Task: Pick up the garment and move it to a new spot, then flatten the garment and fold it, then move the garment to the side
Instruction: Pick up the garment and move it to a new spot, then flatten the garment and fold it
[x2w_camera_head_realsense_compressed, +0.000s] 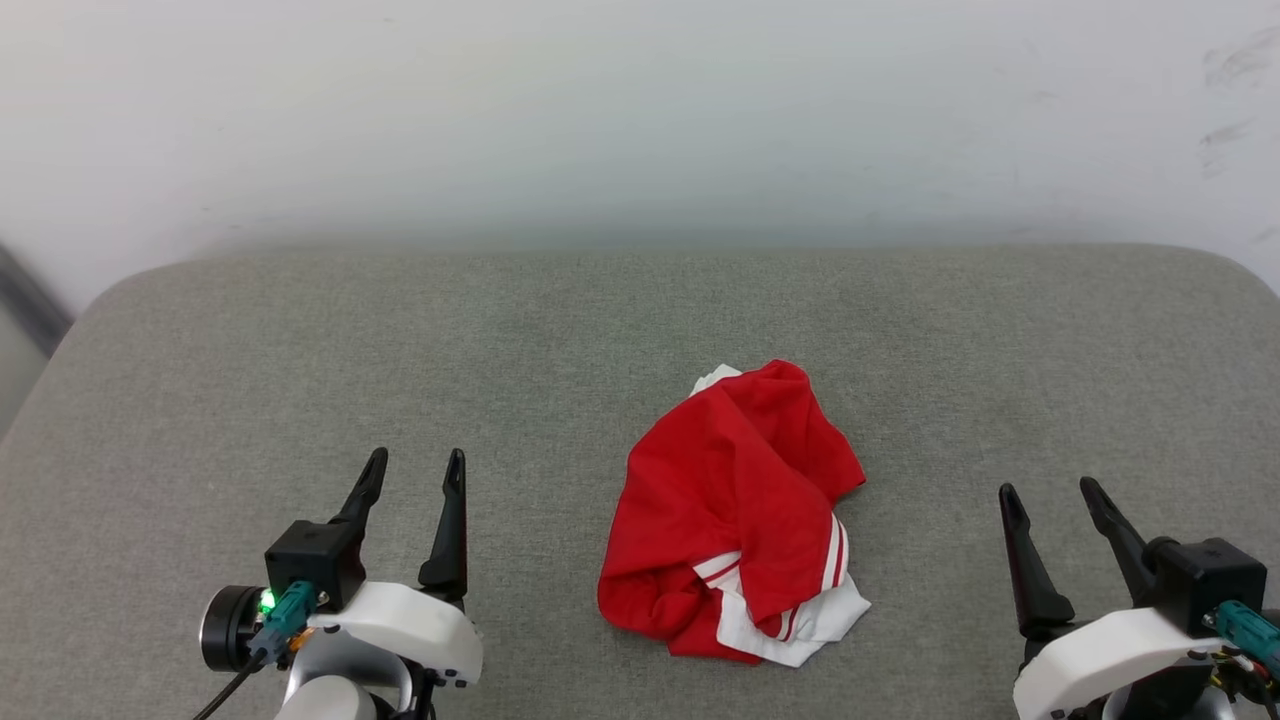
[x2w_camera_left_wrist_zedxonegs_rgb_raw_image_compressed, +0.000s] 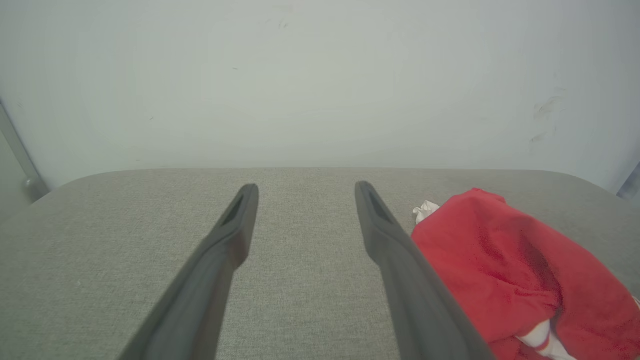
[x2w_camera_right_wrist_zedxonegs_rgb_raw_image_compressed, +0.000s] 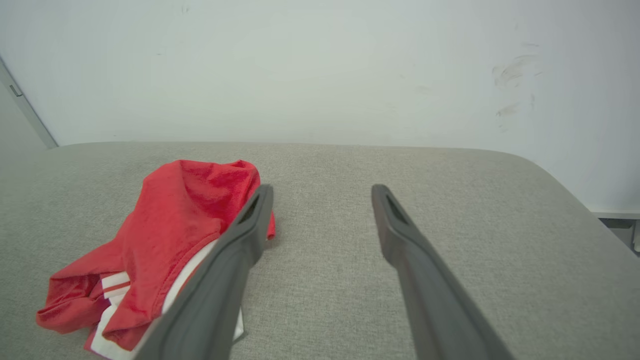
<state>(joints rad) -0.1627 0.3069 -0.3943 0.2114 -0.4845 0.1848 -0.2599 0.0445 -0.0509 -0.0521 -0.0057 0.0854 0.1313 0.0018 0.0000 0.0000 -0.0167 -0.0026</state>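
**Shirt's a crumpled heap, easy to botch the grab**

The garment (x2w_camera_head_realsense_compressed: 730, 500) sits bunched up mid-counter (x2w_camera_head_realsense_compressed: 300, 330), between the two arms and touching neither. The left gripper (x2w_camera_head_realsense_compressed: 417, 458) and right gripper (x2w_camera_head_realsense_compressed: 1048, 490) both have their fingers spread wide, holding nothing. My worry: pinch that wad anywhere and you'll probably catch several layers at once — then it lifts as a knot and flattening gets ugly. A shallow pinch could just slip off.
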